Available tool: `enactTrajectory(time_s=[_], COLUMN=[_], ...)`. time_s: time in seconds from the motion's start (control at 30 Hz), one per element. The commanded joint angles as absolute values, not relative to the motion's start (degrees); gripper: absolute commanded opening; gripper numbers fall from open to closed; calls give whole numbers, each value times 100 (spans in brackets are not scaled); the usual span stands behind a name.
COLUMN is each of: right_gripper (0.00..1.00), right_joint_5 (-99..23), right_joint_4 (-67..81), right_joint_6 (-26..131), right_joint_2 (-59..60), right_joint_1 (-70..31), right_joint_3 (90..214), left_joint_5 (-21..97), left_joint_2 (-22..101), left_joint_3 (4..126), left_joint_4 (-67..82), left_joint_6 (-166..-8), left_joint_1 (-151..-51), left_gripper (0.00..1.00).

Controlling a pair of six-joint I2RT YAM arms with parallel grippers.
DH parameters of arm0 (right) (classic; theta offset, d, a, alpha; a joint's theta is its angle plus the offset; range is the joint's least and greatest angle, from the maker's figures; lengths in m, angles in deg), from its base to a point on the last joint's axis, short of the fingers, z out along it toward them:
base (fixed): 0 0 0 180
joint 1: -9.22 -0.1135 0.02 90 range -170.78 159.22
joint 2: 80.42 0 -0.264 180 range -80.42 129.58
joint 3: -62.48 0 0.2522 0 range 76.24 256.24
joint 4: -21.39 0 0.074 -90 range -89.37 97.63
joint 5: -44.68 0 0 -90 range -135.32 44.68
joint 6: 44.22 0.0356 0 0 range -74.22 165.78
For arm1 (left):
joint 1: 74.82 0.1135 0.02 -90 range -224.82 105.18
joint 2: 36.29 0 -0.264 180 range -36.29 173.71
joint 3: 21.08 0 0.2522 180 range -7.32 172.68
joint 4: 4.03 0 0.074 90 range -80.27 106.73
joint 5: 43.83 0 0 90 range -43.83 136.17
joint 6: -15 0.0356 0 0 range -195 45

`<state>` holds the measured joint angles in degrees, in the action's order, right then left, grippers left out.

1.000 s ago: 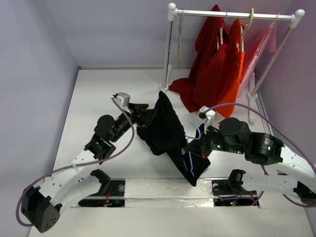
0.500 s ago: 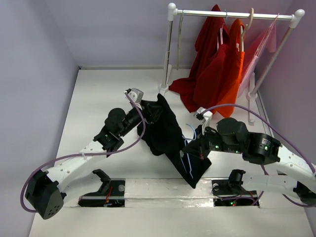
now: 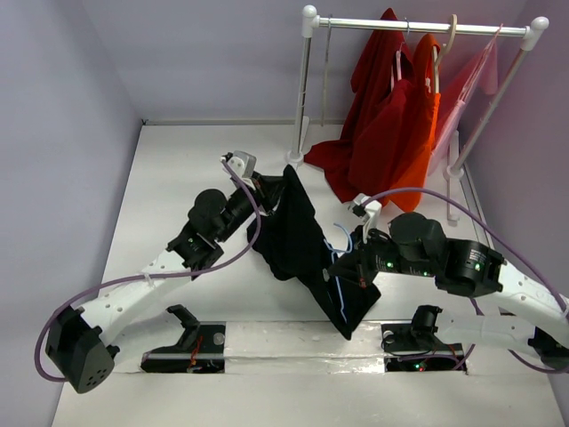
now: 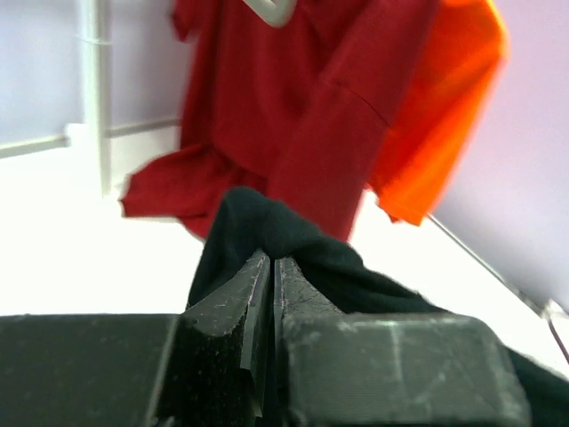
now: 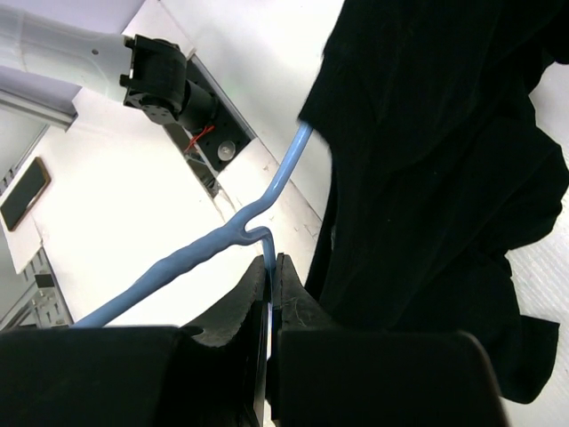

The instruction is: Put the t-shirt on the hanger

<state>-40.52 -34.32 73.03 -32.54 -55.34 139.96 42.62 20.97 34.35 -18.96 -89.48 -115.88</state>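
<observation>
On the left, the left arm reaches up and inward over the white counter [image 3: 169, 169], and the left gripper [image 4: 272, 263] has its jaws closed tight on a bunched fold at the upper edge of the black t-shirt [image 3: 298, 233]. The shirt is lifted off the counter there and hangs in a dark, crumpled drape between the two arms, its lower end trailing down toward the near edge. The light-blue hanger [image 5: 283, 175] lies against the shirt's right side, with part of its wire running under the fabric and the twisted neck sticking out clear of it. The right gripper [image 5: 271, 267] pinches the wire just beside that twist, its jaws narrowed onto it. Farther right and behind, a white rack [image 3: 418, 27] carries red garments [image 3: 378, 124], an orange one [image 3: 428, 124] and a pink one [image 3: 476, 84], well apart from the black shirt.
</observation>
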Motion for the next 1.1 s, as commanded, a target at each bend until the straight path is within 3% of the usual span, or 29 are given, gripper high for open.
enactTrajectory(time_s=[0.0,0.47,0.6,0.73,0.83,0.93,1.07], right_gripper=[0,0,0,0,0,0,0], right_joint_5=[-3952,-4137,-4320,-4216,-4329,-4479,-4592], right_joint_4=[-3130,-3420,-4068,-5148,-5214,-4863,-4931], right_joint_6=[7312,7347,7163,7048,7109,7232,7356], right_joint_2=[-3340,-3332,-2868,-1903,-1872,-2144,-2400], right_joint_1=[-5520,-5520,-5520,-5520,-5520,-5520,-5520], right_joint_3=[14084,14145,15284,17767,17444,16758,16553], left_joint_5=[5230,6102,6014,5963,5918,6294,6323], left_joint_2=[1944,2410,2374,2497,2454,2348,2295], left_joint_3=[4013,5842,6060,7042,7143,7046,6949], left_joint_4=[-1692,-91,110,847,946,1148,1385], left_joint_6=[-9011,-8730,-8792,-8809,-8862,-8941,-8950], left_joint_1=[-11595,-11192,-11191,-11191,-11191,-11191,-11138], left_gripper=[0,0,0,0,0,16,19])
